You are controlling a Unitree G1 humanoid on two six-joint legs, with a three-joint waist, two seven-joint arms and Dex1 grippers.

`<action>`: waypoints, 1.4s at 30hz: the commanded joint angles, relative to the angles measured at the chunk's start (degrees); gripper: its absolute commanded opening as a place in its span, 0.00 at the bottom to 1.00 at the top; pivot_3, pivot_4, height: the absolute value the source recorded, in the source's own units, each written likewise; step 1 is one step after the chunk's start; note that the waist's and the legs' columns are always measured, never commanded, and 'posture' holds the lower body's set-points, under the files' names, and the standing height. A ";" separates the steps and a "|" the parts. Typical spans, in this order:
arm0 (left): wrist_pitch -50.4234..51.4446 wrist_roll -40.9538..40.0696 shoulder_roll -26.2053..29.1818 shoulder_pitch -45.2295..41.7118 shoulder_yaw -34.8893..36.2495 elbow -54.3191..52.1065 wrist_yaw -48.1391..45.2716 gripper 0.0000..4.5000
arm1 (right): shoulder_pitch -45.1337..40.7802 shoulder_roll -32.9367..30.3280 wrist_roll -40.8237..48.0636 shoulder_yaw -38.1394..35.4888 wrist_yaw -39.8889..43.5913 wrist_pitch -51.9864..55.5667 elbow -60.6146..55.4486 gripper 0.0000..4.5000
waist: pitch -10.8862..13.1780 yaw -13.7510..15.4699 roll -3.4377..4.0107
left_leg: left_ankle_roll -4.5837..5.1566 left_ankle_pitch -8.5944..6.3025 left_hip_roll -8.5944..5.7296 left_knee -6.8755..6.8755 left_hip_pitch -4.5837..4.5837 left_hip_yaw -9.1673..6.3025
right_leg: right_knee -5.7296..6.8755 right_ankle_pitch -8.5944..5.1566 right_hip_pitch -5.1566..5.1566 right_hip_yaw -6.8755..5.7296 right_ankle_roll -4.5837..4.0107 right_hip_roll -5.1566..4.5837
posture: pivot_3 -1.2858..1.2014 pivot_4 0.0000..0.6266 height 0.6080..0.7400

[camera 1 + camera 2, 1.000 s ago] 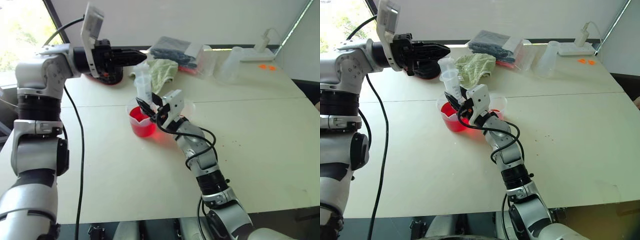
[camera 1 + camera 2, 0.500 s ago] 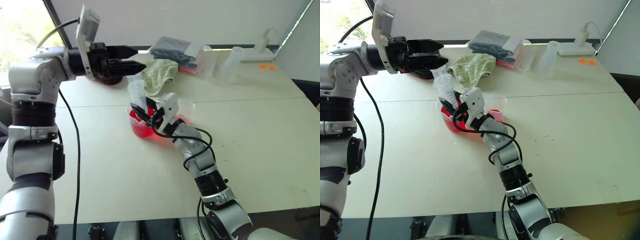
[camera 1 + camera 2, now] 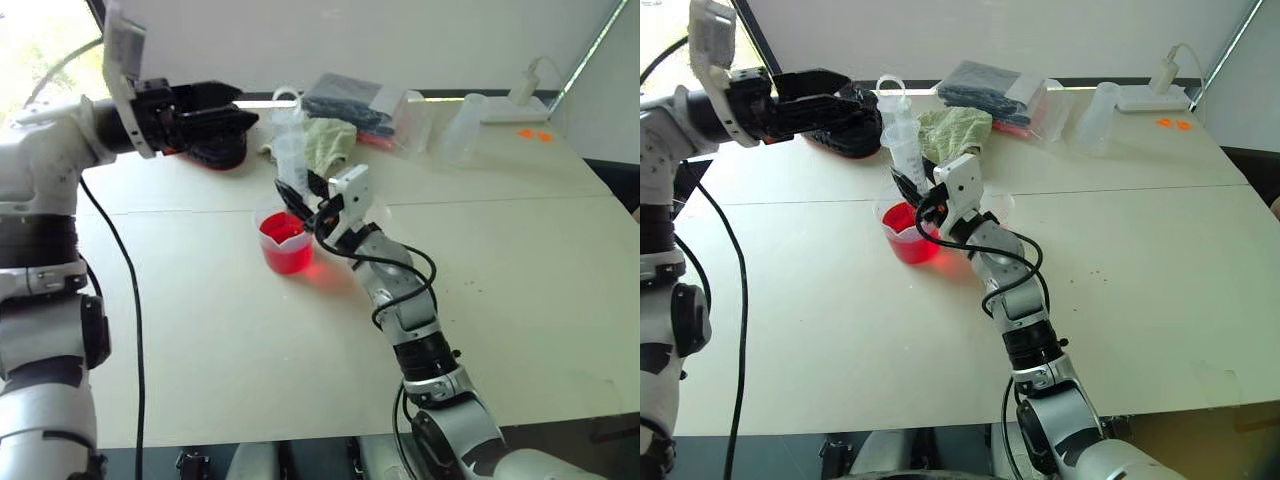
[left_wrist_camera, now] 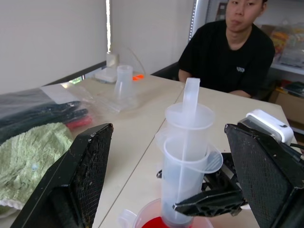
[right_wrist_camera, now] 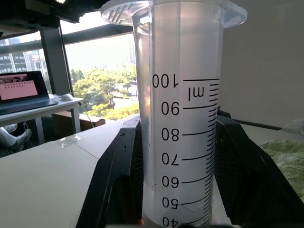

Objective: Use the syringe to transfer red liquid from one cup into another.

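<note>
The worktop (image 3: 1160, 260) carries the beaker (image 3: 904, 233) of red liquid (image 3: 908, 245) just under the right end effector (image 3: 912, 192), with the smaller cup (image 3: 996, 208) right beside it, so the transfer stays short. That end effector is clamped on the syringe (image 3: 901, 135) barrel. The syringe stands near upright, long axis vertical, nozzle down over the beaker, plunger end up. The left end effector (image 4: 171, 178) stands wide apart just short of the plunger top, probably ready to work it.
</note>
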 commanded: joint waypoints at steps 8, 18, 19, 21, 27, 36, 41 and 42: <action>1.39 -4.65 -1.89 2.71 3.95 -5.11 3.63 0.88 | -2.94 -0.49 3.22 -3.08 -2.94 3.64 -9.33 0.32 | 0.00 -0.01 0.00 | 0.00 0.00 -0.01 0.03 0.02 -0.02 | 0.09 0.00 0.01 0.00 0.00 0.00 | 0.52 0.24 0.78; -1.57 -3.31 -5.23 1.59 0.83 -1.88 1.77 0.88 | -4.45 -3.29 5.14 -6.11 -5.41 9.89 -16.78 0.32 | 0.00 0.02 0.00 | 0.00 0.00 -0.03 0.02 0.02 -0.01 | 0.09 0.00 0.00 0.00 0.00 0.00 | 0.52 0.24 0.78; -2.21 -3.04 -5.66 1.11 0.33 -1.04 1.30 0.88 | -4.93 -4.07 5.47 -7.08 -5.96 10.77 -17.90 0.32 | 0.00 0.05 0.00 | 0.00 0.00 -0.03 0.02 0.02 -0.01 | 0.09 0.00 0.00 0.00 0.00 -0.01 | 0.52 0.24 0.78; -3.20 -2.65 -6.46 0.11 -0.35 0.55 0.57 0.88 | -5.16 -5.94 5.80 -8.58 -6.61 12.15 -19.65 0.32 | 0.00 0.13 0.00 | 0.00 0.00 -0.04 0.03 0.01 -0.01 | 0.08 0.00 0.01 0.00 0.00 -0.01 | 0.52 0.24 0.78; -6.22 -0.59 -8.93 -2.48 -2.78 5.11 -2.05 0.88 | -0.96 -11.48 5.74 -11.75 -7.15 14.11 -22.82 0.32 | -0.01 0.13 0.00 | 0.00 0.00 -0.05 0.01 0.01 -0.01 | 0.05 0.00 0.03 0.01 0.00 -0.02 | 0.52 0.24 0.78; -12.87 3.92 -14.24 -9.09 -5.95 15.43 -4.96 0.88 | 5.05 -12.18 3.89 -10.53 -7.09 10.34 -19.62 0.32 | 0.00 0.17 0.00 | 0.01 0.00 -0.04 -0.02 0.00 0.06 | -0.05 0.00 0.02 0.03 0.00 0.00 | 0.52 0.24 0.78; -16.09 5.35 -19.77 -15.61 -7.00 20.98 -7.19 0.88 | 6.59 -11.42 3.57 -9.52 -7.41 8.94 -18.94 0.32 | 0.00 1.08 -0.01 | 0.01 0.00 -0.05 0.02 -0.01 0.09 | -0.11 0.00 0.05 0.03 0.00 -0.01 | 0.52 0.24 0.78; -16.93 5.84 -20.97 -16.79 -7.21 22.33 -7.52 0.88 | 6.98 -11.24 3.49 -9.29 -7.46 8.62 -18.80 0.32 | 0.00 1.39 -0.01 | 0.01 0.00 -0.05 0.00 -0.01 0.11 | -0.15 0.00 0.05 0.04 0.00 -0.01 | 0.52 0.24 0.78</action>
